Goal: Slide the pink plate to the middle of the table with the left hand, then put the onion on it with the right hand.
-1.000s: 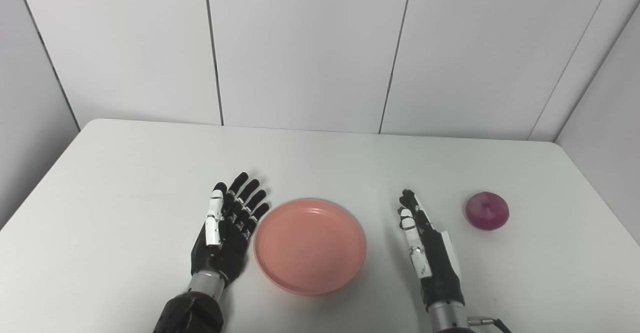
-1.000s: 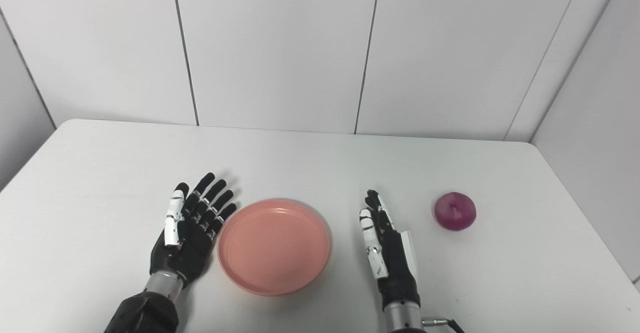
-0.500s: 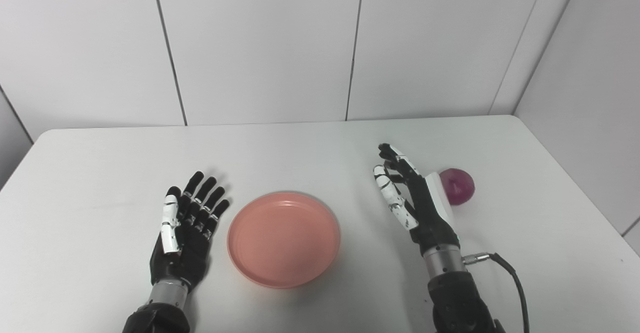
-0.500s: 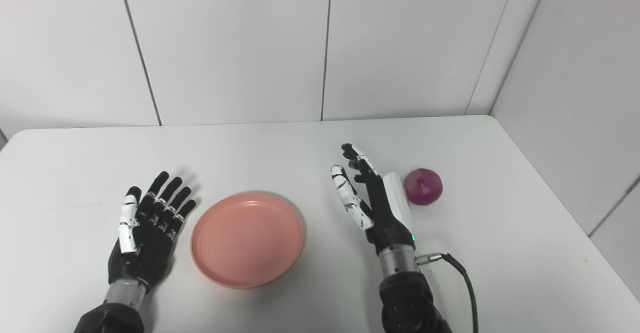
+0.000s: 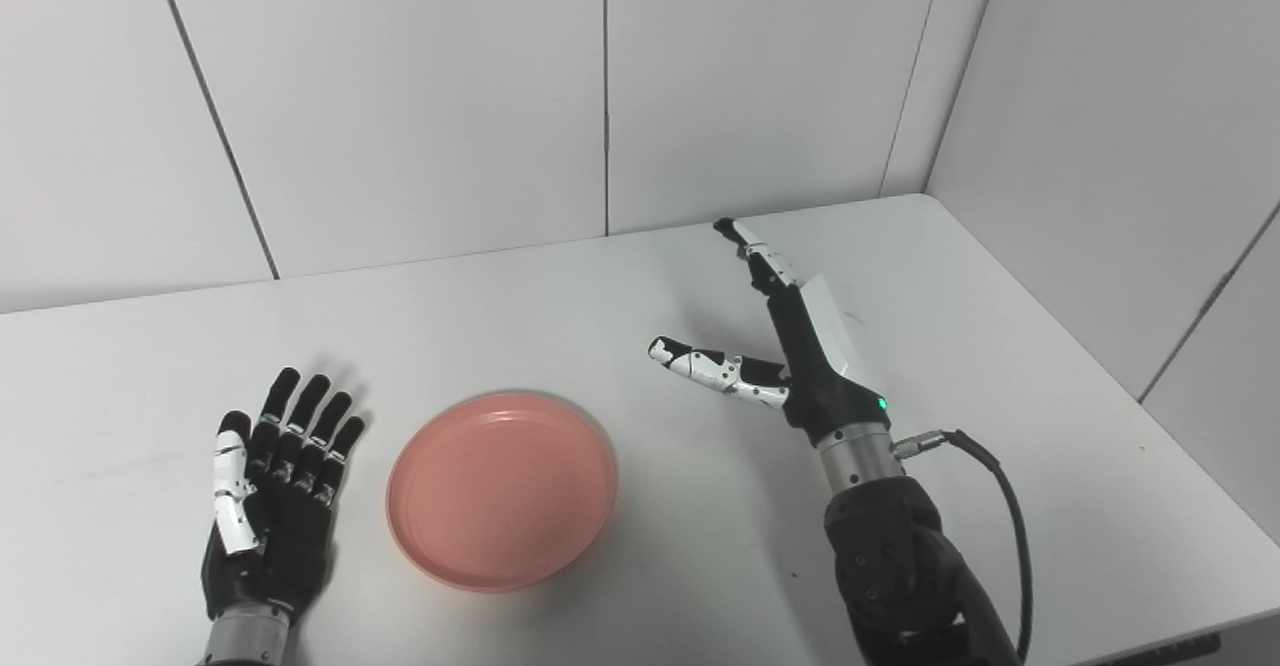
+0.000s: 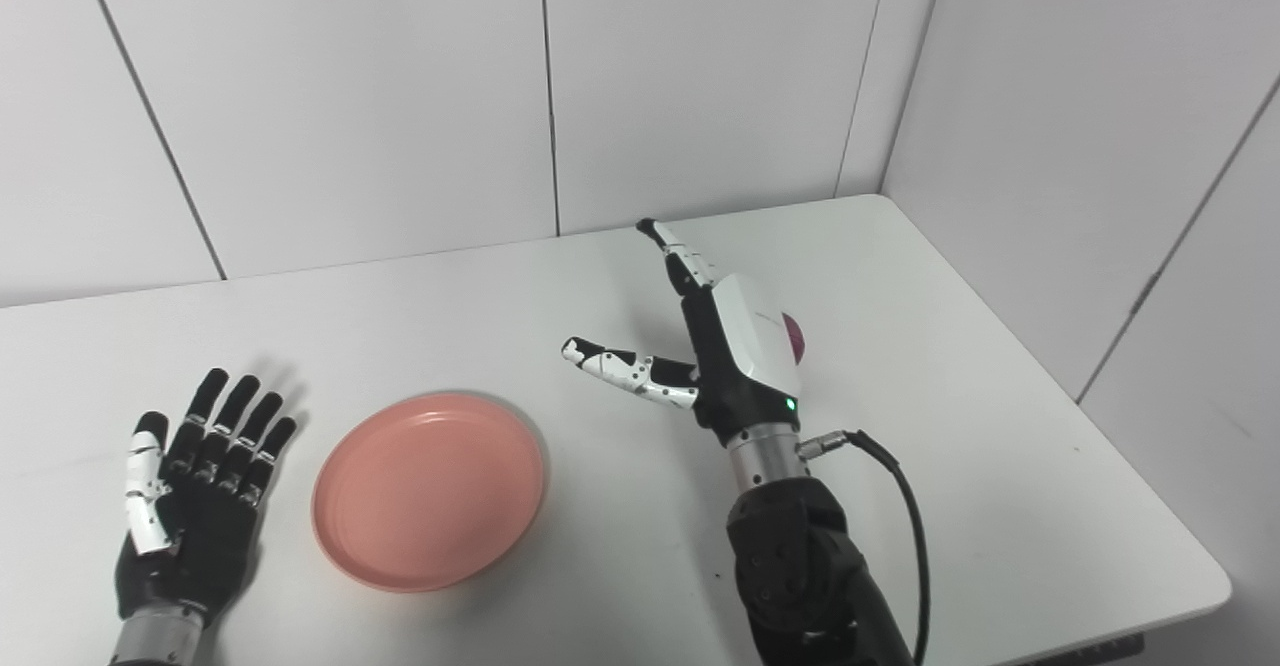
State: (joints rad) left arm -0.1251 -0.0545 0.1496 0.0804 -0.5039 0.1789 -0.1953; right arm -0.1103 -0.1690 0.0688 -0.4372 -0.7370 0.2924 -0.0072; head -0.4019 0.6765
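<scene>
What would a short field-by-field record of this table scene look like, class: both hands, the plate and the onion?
left hand: open, palm up, flat on the table, beside the plate
right hand: open, raised, thumb spread toward the plate
pink plate: empty, on the table between the hands
onion: mostly hidden behind the right hand, only a sliver shows; not on the plate

My left hand (image 5: 268, 506) lay flat, palm up, fingers spread and holding nothing. My right hand (image 5: 800, 341) was raised edge-on, fingers extended forward, thumb (image 5: 705, 366) splayed out leftward, empty; forearm rose from the bottom edge.
</scene>
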